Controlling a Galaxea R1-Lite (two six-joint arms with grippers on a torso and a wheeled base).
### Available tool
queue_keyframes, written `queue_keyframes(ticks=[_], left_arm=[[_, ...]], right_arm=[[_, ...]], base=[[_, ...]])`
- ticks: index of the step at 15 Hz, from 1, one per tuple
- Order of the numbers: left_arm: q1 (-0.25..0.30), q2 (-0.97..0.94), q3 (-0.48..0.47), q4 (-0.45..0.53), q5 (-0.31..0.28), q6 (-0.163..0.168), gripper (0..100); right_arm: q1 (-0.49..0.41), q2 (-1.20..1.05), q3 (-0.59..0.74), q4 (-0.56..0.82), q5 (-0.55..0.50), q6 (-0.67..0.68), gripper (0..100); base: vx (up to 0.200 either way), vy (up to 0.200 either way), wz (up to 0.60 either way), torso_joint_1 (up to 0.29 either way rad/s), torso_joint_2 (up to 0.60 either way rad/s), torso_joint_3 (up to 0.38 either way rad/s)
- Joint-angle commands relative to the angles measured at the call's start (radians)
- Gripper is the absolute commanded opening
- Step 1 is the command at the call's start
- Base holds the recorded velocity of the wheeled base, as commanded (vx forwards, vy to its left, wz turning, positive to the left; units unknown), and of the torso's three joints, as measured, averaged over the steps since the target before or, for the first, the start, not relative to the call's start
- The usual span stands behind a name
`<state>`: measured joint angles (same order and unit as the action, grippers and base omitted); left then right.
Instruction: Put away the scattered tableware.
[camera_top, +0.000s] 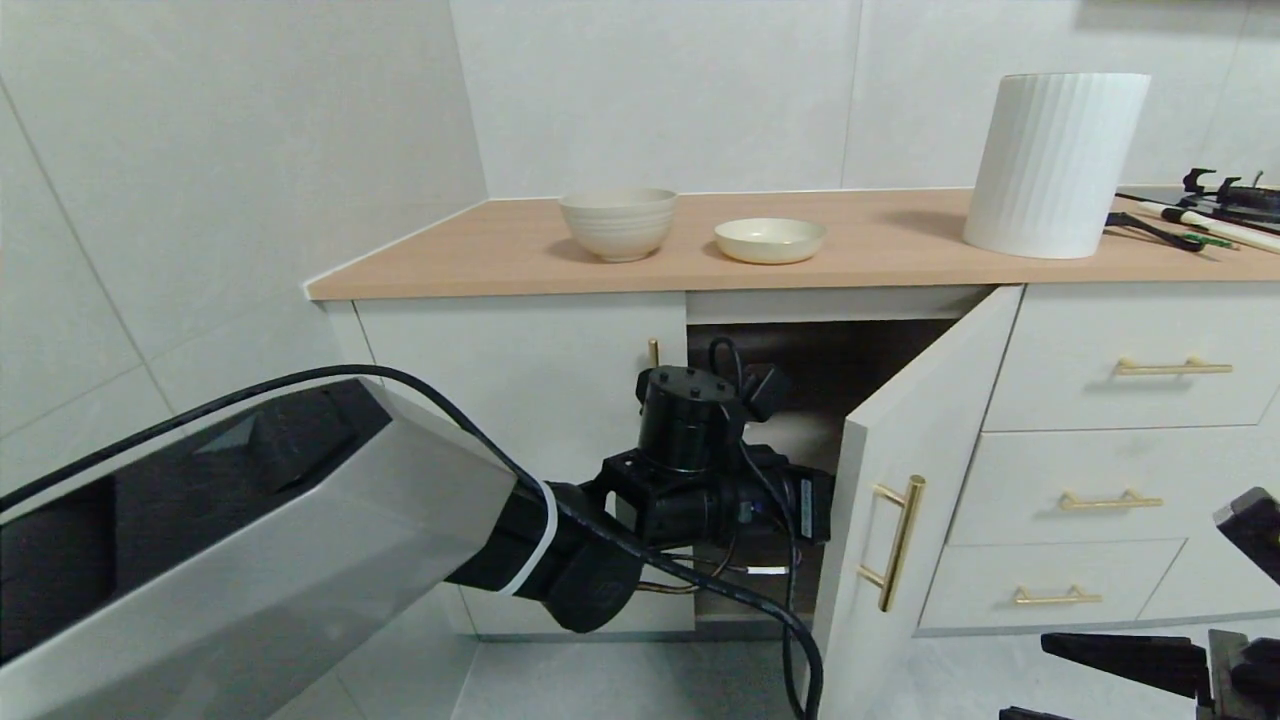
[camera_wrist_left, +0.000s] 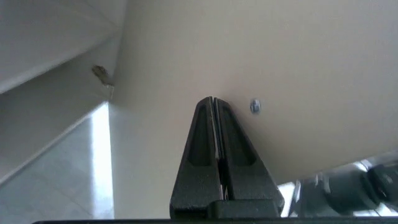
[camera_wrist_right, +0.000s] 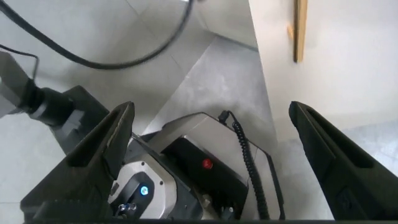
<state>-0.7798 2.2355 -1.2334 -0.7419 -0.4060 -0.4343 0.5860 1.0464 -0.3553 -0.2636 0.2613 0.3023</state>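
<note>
**Status.** The bowl (camera_top: 618, 222) and the shallow dish (camera_top: 769, 240) stand near each other, not touching, on the counter (camera_top: 480, 262), above the open cupboard. Neither is held. The cupboard door (camera_top: 905, 420) stands partly open, with its handle (camera_top: 897, 545) facing outward.

**Left hand** (camera_wrist_left: 213, 101): the fingers are pressed together and hold nothing. The tips are at a pale panel with a screw (camera_wrist_left: 255, 106), probably the door's inner face.

**Right hand** (camera_wrist_right: 211, 112): the fingers are spread wide and empty. It sits low, near the door's outer face and well apart from the tableware.

**Caution.**
- The door is not fully open. If the left hand leaves it, it may swing back and block the opening.
- Closed fingers give pushing contact only. A slip off the panel would leave the door half open.
- The arm's cable (camera_top: 790, 620) hangs near the door's lower edge and could snag there.
</note>
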Motion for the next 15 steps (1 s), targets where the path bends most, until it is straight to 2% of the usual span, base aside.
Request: queue_keyframes(ticks=[1, 2, 4, 5, 6, 7, 10, 12, 13, 14, 15], left_arm=[[-0.045, -0.020, -0.006, -0.001, 0.027, 0.000, 0], [-0.088, -0.037, -0.017, 0.006, 0.045, 0.000, 0], [-0.217, -0.079, -0.029, 0.064, 0.049, 0.002, 0], [-0.263, -0.097, -0.029, 0.098, 0.047, 0.005, 0], [-0.343, -0.131, -0.014, 0.147, 0.050, 0.017, 0], [-0.342, -0.140, -0.006, 0.147, 0.050, 0.037, 0], [-0.231, -0.160, 0.012, 0.147, 0.070, 0.037, 0], [-0.127, -0.231, 0.098, 0.144, 0.141, 0.037, 0], [-0.102, -0.255, 0.124, 0.144, 0.159, 0.037, 0], [-0.038, -0.344, 0.216, 0.138, 0.210, 0.042, 0], [0.004, -0.410, 0.285, 0.124, 0.225, 0.049, 0]], right_arm=[[0.046, -0.052, 0.003, 0.000, 0.003, 0.000, 100], [0.077, -0.100, 0.010, 0.000, 0.021, 0.000, 100], [0.137, -0.224, 0.009, 0.006, 0.084, 0.000, 100], [0.140, -0.252, 0.004, 0.023, 0.102, 0.000, 100], [0.137, -0.298, -0.021, 0.076, 0.139, -0.023, 100], [0.137, -0.307, -0.025, 0.093, 0.148, -0.029, 100], [0.135, -0.299, -0.039, 0.098, 0.144, -0.037, 100], [0.126, -0.241, -0.060, 0.096, 0.116, -0.034, 100], [0.120, -0.216, -0.073, 0.096, 0.105, -0.032, 100], [0.112, -0.143, -0.128, 0.095, 0.072, -0.031, 100], [0.104, -0.097, -0.160, 0.093, 0.046, -0.028, 100]], base=[[0.000, 0.000, 0.00, 0.000, 0.00, 0.000], [0.000, 0.000, 0.00, 0.000, 0.00, 0.000], [0.000, 0.000, 0.00, 0.000, 0.00, 0.000], [0.000, 0.000, 0.00, 0.000, 0.00, 0.000], [0.000, 0.000, 0.00, 0.000, 0.00, 0.000], [0.000, 0.000, 0.00, 0.000, 0.00, 0.000], [0.000, 0.000, 0.00, 0.000, 0.00, 0.000], [0.000, 0.000, 0.00, 0.000, 0.00, 0.000], [0.000, 0.000, 0.00, 0.000, 0.00, 0.000], [0.000, 0.000, 0.00, 0.000, 0.00, 0.000], [0.000, 0.000, 0.00, 0.000, 0.00, 0.000]])
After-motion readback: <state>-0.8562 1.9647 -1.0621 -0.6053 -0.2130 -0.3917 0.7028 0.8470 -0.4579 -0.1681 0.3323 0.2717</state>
